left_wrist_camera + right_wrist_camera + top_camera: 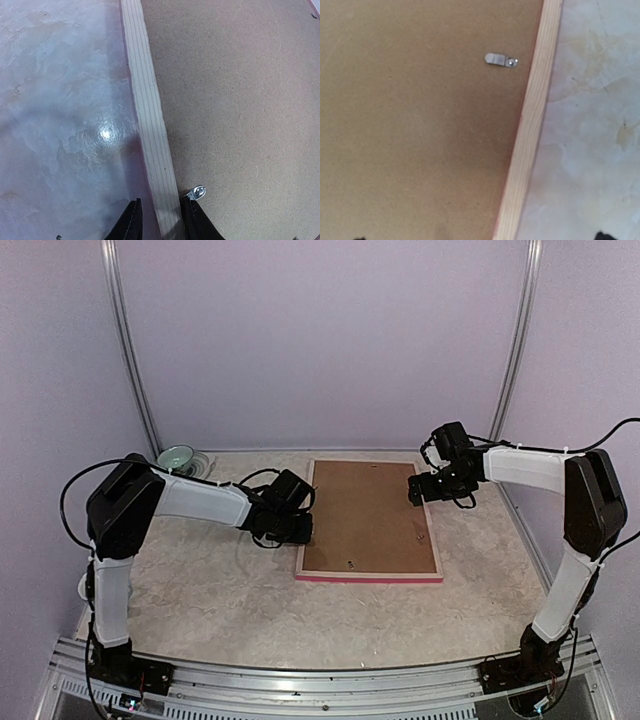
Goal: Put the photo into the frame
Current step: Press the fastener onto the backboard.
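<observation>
The left jaws stand open astride the left rail of the frame [150,125]; the right jaws hang spread wide over its right rail, empty. The frame lies pale side up on the counter [220,590], a brown backing board [365,515] filling it; the photo is hidden.

Legible text, labels, brands, numbers, signs: none in any of the three views. Surfaces checked: the backing board [365,515] is plain brown fibre. The rail of the frame [150,125] shows only bare pale wood grain. The metal clip [500,60] is too small to tell whether it carries a stamp.
</observation>
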`<state>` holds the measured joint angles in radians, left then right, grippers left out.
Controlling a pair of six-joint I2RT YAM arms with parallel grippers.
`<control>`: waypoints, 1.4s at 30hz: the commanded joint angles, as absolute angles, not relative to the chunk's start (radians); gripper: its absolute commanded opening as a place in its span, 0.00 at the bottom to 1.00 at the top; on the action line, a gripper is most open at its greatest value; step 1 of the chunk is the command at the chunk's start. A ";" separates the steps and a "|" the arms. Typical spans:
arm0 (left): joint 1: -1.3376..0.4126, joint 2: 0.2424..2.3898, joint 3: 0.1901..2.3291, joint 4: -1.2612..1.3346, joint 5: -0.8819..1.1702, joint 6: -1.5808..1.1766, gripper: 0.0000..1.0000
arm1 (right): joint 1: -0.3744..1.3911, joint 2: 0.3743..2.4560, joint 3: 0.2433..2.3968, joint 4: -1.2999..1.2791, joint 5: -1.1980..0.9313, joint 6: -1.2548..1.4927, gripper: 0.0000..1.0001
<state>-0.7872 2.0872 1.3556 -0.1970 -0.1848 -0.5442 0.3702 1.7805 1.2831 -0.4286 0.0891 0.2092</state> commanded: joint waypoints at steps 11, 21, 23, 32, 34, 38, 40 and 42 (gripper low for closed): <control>-0.792 2.128 1.376 -0.206 -0.244 -0.544 0.24 | 0.376 1.777 1.291 -0.443 0.081 0.209 0.99; -0.786 2.121 1.362 -0.193 -0.238 -0.558 0.24 | 0.376 1.780 1.289 -0.444 0.087 0.208 0.99; -0.784 2.108 1.353 -0.178 -0.233 -0.564 0.29 | 0.376 1.776 1.290 -0.450 0.097 0.209 0.99; -0.748 1.999 1.319 -0.121 -0.242 -0.581 0.64 | 0.376 1.751 1.243 -0.497 0.130 0.250 0.99; -0.731 1.992 1.329 -0.113 -0.233 -0.584 0.64 | 0.376 1.737 1.214 -0.491 0.125 0.262 0.99; -0.697 2.011 1.393 -0.102 -0.203 -0.584 0.65 | 0.376 1.711 1.143 -0.467 0.108 0.285 0.99; -0.689 2.035 1.445 -0.111 -0.189 -0.571 0.66 | 0.376 1.705 1.106 -0.464 0.110 0.292 0.99; -0.686 2.077 1.508 -0.136 -0.181 -0.560 0.66 | 0.376 1.702 1.080 -0.461 0.118 0.297 0.99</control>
